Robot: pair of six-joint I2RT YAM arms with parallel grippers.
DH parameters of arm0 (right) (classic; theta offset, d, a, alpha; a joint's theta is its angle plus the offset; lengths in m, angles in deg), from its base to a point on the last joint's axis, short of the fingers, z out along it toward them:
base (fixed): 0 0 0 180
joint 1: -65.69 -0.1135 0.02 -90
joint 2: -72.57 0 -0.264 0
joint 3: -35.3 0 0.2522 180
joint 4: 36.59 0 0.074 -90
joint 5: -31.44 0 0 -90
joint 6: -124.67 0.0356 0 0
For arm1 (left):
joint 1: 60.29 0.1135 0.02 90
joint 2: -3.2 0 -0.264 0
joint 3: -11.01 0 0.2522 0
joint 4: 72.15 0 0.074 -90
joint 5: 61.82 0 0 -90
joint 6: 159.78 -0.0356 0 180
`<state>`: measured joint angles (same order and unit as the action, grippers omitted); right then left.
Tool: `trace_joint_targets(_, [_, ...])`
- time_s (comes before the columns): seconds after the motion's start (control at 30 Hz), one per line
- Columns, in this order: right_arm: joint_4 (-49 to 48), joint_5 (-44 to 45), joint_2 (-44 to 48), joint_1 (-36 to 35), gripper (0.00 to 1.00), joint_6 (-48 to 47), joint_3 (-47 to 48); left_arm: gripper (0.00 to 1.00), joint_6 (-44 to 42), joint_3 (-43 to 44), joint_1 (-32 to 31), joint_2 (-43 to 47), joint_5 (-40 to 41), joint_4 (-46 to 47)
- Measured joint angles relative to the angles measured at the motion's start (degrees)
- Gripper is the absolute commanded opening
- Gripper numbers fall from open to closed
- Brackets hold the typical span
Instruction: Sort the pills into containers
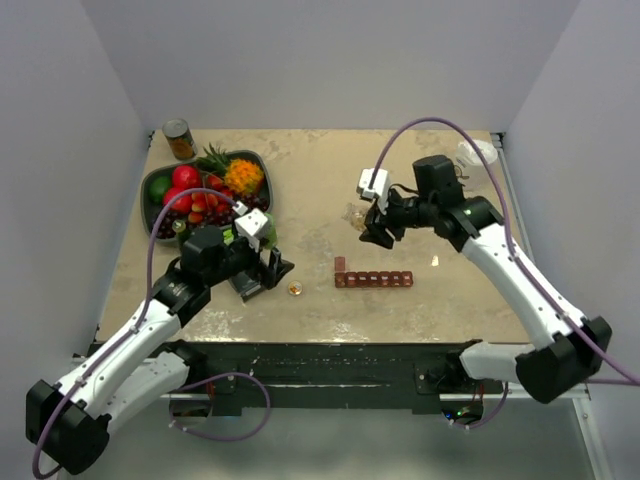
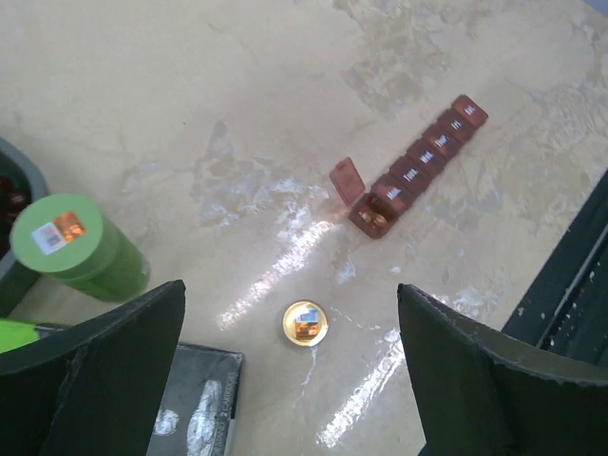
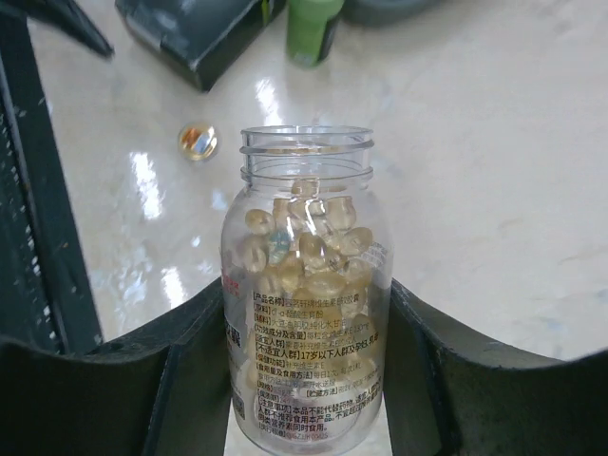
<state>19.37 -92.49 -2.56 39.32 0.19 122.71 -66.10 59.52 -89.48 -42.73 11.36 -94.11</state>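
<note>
Pills sit in the uncapped bottle clamped in my right gripper, the farther arm. The containers lie just toward the near edge of the table from it, strip running left to right, left-end lid up. My left gripper hangs wide open.

Right half of the worktop is mostly bare, though the right arm slants over it. There's something clear in the far right corner that I can't make out.

The middle's tighter. The containers lie well in from the near edge with the left end's lid sticking up, and the right gripper, clamped on a capless bottle, hangs just behind them.

Left side is crowded. A fruit bowl and a can fill the far left corner, then a green bottle, a dark box and the wide-open left gripper. A small gold disc sits between box and strip.
</note>
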Motion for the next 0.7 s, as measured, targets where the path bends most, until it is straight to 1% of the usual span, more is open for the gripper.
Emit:
trace_joint_targets(0.1, [-6.0,0.4,5.6,0.5,0.00,1.8,-0.9,0.95,-0.3,0.0,0.0,-3.4,-3.5,0.4])
trace_joint_targets(0.23, [-12.8,2.3,6.8,0.9,0.00,5.6,-0.6,0.94,-0.4,0.0,-1.3,-8.5,-5.4,0.1])
trace_joint_targets(0.43, [-18.6,7.9,5.1,2.4,0.00,8.7,-0.6,0.93,-0.3,0.2,-7.3,-14.6,-2.5,-2.3])
trace_joint_targets(0.53, [-22.3,10.1,5.2,3.4,0.00,9.2,-0.6,0.92,0.0,0.4,-8.6,-16.4,-0.6,-3.3])
trace_joint_targets(0.7, [-29.9,12.9,6.9,4.0,0.00,11.7,-0.6,0.92,1.9,0.4,-8.9,-16.9,1.4,-3.3])
